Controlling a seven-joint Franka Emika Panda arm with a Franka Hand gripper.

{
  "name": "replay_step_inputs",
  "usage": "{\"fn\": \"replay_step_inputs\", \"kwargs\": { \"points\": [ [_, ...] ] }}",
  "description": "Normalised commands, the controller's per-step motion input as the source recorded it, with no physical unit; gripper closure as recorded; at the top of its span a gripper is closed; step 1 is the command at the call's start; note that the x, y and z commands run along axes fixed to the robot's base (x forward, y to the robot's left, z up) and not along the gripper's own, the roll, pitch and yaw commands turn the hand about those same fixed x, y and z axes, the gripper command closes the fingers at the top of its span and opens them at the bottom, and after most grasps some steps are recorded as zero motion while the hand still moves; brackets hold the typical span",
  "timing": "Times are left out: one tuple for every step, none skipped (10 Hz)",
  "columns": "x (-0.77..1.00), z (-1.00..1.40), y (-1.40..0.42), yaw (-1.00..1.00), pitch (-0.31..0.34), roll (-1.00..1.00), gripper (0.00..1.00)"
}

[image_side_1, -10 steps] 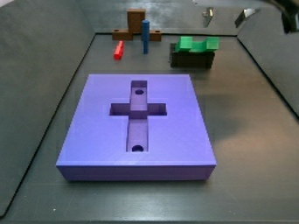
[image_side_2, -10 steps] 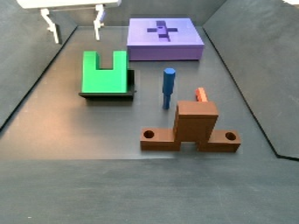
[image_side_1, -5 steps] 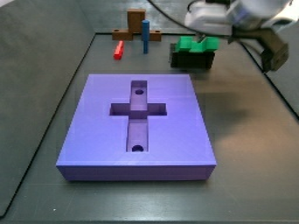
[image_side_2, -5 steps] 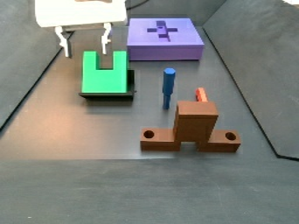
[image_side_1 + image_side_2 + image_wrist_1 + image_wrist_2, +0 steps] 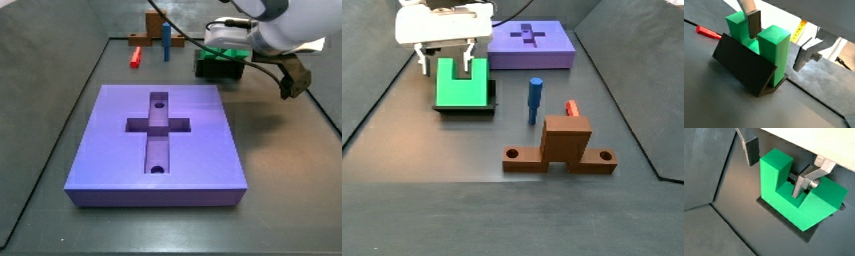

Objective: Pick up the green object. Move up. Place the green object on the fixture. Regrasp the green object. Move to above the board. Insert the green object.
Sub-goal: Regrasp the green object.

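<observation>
While resting on the fixture (image 5: 744,67), green object (image 5: 794,195); claw (image 5: 777,165) spread, straddling one prong.

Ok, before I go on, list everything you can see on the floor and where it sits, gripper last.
green object: one, bright green, notched, resting on the fixture, near a side wall.
fixture: one, dark, holding the green object.
board: one, purple, cross-shaped recess with two round holes, apart from the fixture.
post: one, brown, upright on a base with two holes.
peg: one, blue, upright, between the fixture and the post.
bar: one, red, thin, lying beside the post.
gripper: one, at the green object; in both wrist views one finger is in the notch, one outside a prong, neither touching.
</observation>
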Motion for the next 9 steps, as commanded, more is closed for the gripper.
{"fn": "replay_step_inputs", "kwargs": {
  "points": [
    [0.00, 0.00, 0.00, 0.00, 0.000, 0.00, 0.00],
    [0.00, 0.00, 0.00, 0.00, 0.000, 0.00, 1.00],
    [0.00, 0.00, 0.00, 0.00, 0.000, 0.00, 1.00],
    [0.00, 0.00, 0.00, 0.00, 0.000, 0.00, 1.00],
    [0.00, 0.00, 0.00, 0.00, 0.000, 0.00, 1.00],
    [0.00, 0.00, 0.00, 0.00, 0.000, 0.00, 1.00],
    [0.00, 0.00, 0.00, 0.00, 0.000, 0.00, 1.00],
    [0.00, 0.00, 0.00, 0.00, 0.000, 0.00, 1.00],
    [0.00, 0.00, 0.00, 0.00, 0.000, 0.00, 1.00]
  ]
}}
